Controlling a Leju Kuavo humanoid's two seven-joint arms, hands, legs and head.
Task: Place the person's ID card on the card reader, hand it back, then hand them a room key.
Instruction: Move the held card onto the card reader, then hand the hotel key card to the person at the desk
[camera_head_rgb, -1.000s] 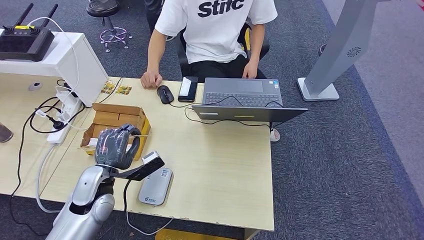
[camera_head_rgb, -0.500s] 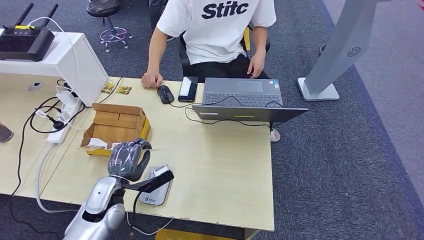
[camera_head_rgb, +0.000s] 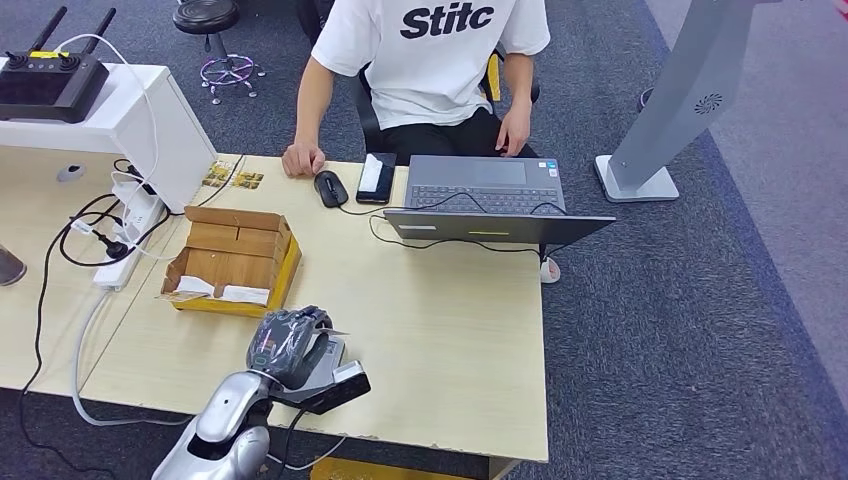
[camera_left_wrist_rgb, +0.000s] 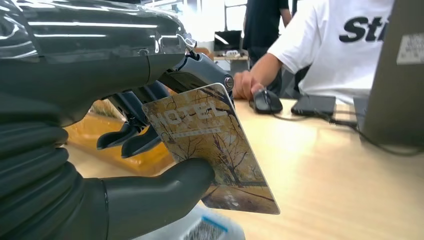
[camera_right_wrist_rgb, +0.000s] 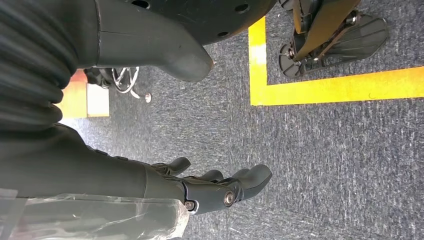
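Hotel-printed card (camera_left_wrist_rgb: 212, 145), patterned with bare trees, is seen pinched in the left hand (camera_left_wrist_rgb: 150, 130): the thick thumb (camera_left_wrist_rgb: 165, 187) is pressed against its lower face and the darker fingers (camera_left_wrist_rgb: 132, 137) are curled behind its upper edge, so the card is held tilted. In the head view the left hand (camera_head_rgb: 288, 345) is placed at the near edge of the wooden table (camera_head_rgb: 440, 330), directly over the grey card reader (camera_head_rgb: 325, 362), most of which is covered by the hand; whether the card touches the reader cannot be told. An open cardboard box (camera_head_rgb: 232, 260) is set on the table just beyond the hand, with a white power strip (camera_head_rgb: 125, 235) and cables further left. Across the table a mouse (camera_head_rgb: 330, 187), a phone (camera_head_rgb: 376, 177) and a laptop (camera_head_rgb: 490, 200) are laid out, and a person in a white shirt (camera_head_rgb: 430, 55) is seated behind them, one hand resting beside the mouse. In the right wrist view the right hand (camera_right_wrist_rgb: 200, 187) is seen hanging above grey carpet, its fingers loosely spread and nothing held in them.
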